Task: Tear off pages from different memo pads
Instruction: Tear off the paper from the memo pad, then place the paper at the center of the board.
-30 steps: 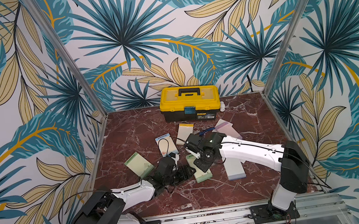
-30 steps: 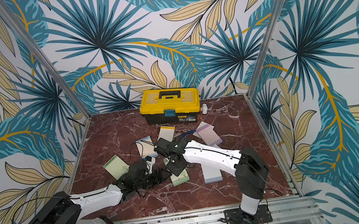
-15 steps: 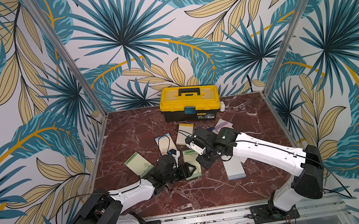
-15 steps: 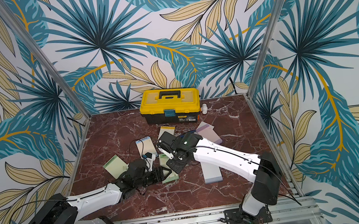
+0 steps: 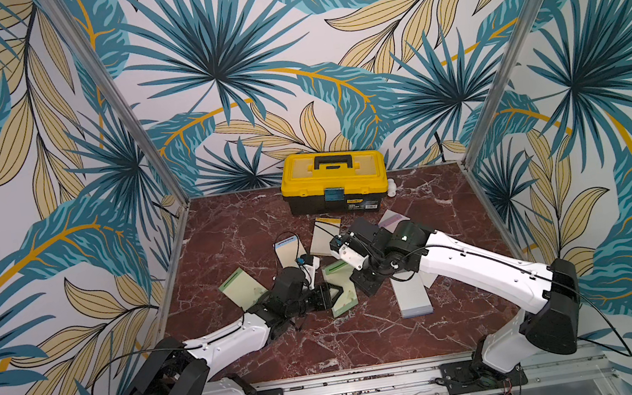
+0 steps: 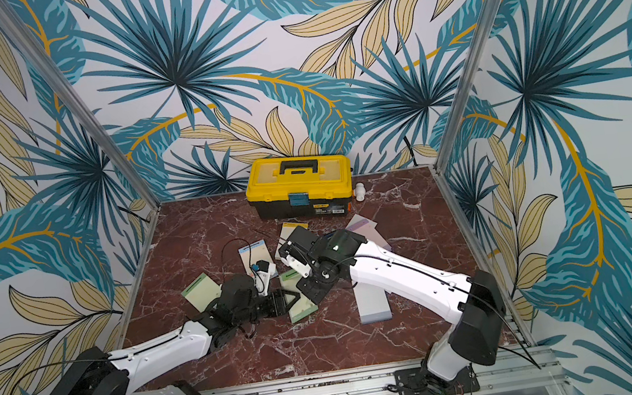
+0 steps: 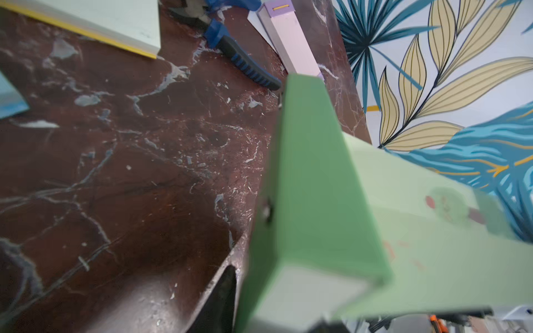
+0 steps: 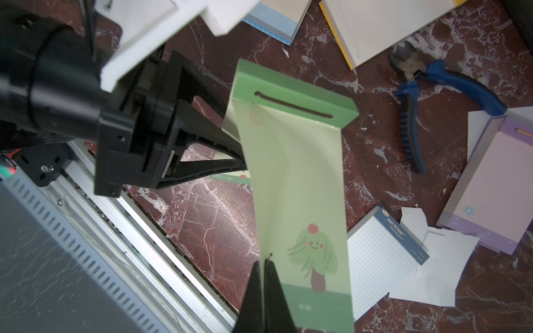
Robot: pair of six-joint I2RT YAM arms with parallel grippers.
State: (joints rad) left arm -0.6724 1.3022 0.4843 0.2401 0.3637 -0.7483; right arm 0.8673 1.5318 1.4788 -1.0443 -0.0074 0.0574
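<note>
A green memo pad (image 5: 341, 287) (image 6: 298, 295) lies mid-table. Its dark green header (image 8: 291, 95) fills the left wrist view (image 7: 311, 173). My left gripper (image 5: 334, 294) (image 8: 242, 155) reaches in from the side and is shut on this pad, with one dark finger (image 7: 225, 288) against its edge. The top page (image 8: 300, 187), pale green with a tree drawing, is lifted off the pad but still joined at the header. My right gripper (image 8: 264, 268) (image 5: 355, 281) is shut on that page's long edge.
Other memo pads lie around: cream (image 5: 325, 237), blue-bordered (image 5: 289, 251), green (image 5: 241, 286), pink-lilac (image 8: 490, 187), and a grey-lavender (image 5: 412, 296) grid pad (image 8: 380, 259). Torn white pages (image 8: 432, 259) and blue pliers (image 8: 432, 86) lie nearby. A yellow toolbox (image 5: 333, 181) stands at the back.
My left gripper has stayed at the green pad and its jaws have narrowed onto it. The right arm has swung outward, its gripper still shut on the page.
</note>
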